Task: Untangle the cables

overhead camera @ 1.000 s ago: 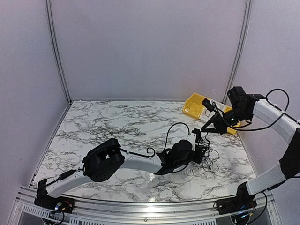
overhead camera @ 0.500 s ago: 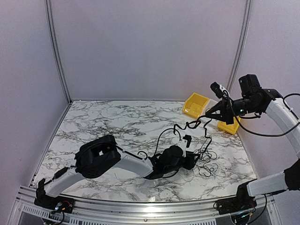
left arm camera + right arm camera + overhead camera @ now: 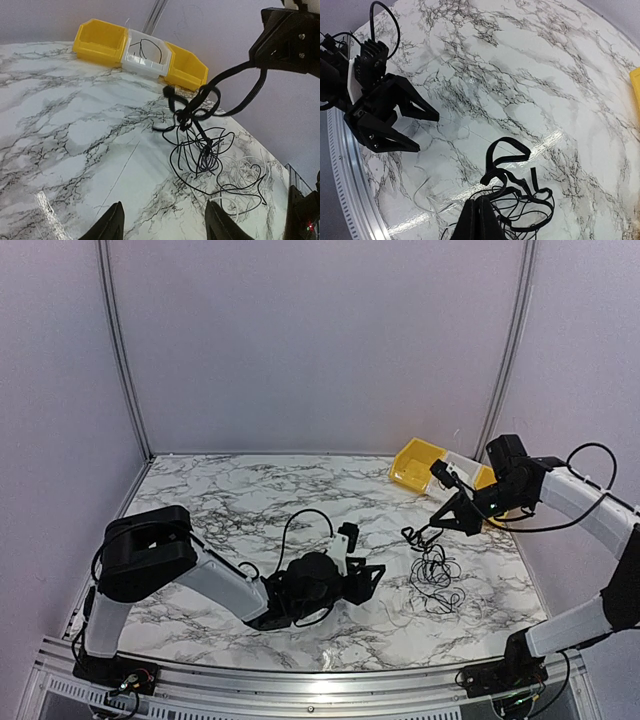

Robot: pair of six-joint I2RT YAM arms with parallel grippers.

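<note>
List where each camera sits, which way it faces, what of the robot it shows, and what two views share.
Top external: above and behind the bases, looking forward and down over the table; both arms, left gripper and right gripper show.
Left wrist: low over the table, facing the cables and yellow bins; own fingertips at the bottom.
Right wrist: above the cables, facing the left gripper; own jaws, shut, at the bottom.
Shared: both wrist views show the cables.
</note>
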